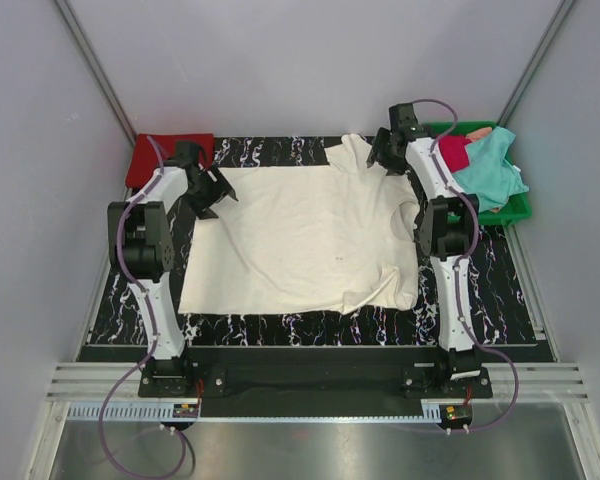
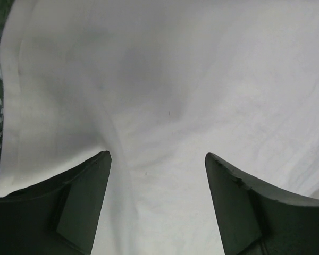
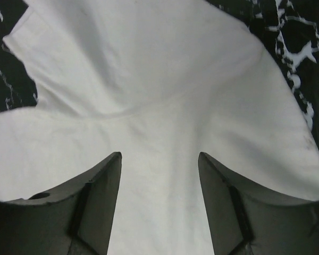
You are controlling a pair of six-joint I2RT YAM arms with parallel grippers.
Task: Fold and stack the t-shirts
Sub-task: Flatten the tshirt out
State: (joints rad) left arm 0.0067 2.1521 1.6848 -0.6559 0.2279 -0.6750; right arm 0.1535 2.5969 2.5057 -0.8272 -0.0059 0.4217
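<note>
— What is seen nearest, at the bottom of the overhead view?

— A strip of black marbled tabletop [image 1: 280,328] is seen there. Just beyond it, the cream-white t-shirt [image 1: 300,235] is spread flat across the middle of the frame, with one sleeve rumpled at its lower right corner.

— How are the grippers placed?

— The left gripper [image 1: 212,192] is held over the shirt's upper left edge. Its fingers are spread wide, and nothing is clamped; only cloth is seen beneath them. The right gripper [image 1: 385,155] is set at the shirt's upper right, above a sleeve. Its fingers are likewise parted, and nothing is held.

— And farther back?

— A red t-shirt [image 1: 160,155] is laid folded at the upper left, just behind the left gripper. At the upper right a green tray [image 1: 515,210] is placed, in which a teal t-shirt [image 1: 492,172] and a crimson t-shirt [image 1: 454,152] are heaped unfolded.
</note>
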